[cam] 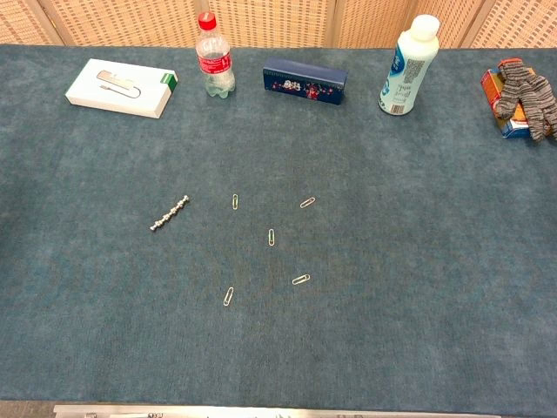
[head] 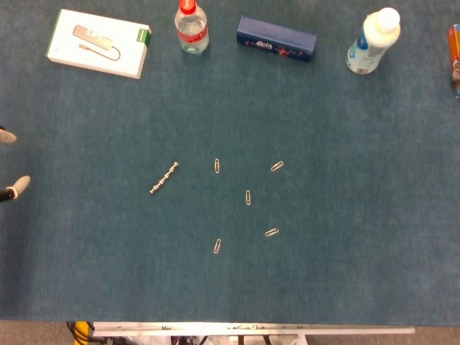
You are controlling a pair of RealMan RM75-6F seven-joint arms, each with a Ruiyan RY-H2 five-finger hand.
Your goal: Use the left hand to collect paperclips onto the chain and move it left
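A short silvery chain (head: pixel 164 177) (cam: pixel 169 213) lies slanted on the blue-green table cloth, left of centre. To its right, several paperclips lie scattered apart: one nearest the chain (head: pixel 217 166) (cam: pixel 235 201), one in the middle (head: pixel 248 197) (cam: pixel 271 237), one at the front (head: pixel 217 246) (cam: pixel 228 296), and others further right. Only two fingertips of my left hand (head: pixel 14 185) show, at the left edge of the head view. They are spread apart, hold nothing, and are well left of the chain. My right hand is out of sight.
Along the far edge stand a white box (head: pixel 98 42) (cam: pixel 121 88), a cola bottle (head: pixel 192 27) (cam: pixel 212 56), a dark blue box (head: pixel 277 38) (cam: pixel 305 81) and a white bottle (head: pixel 372 41) (cam: pixel 406 65). A knitted glove (cam: pixel 527 96) lies on a carton at far right.
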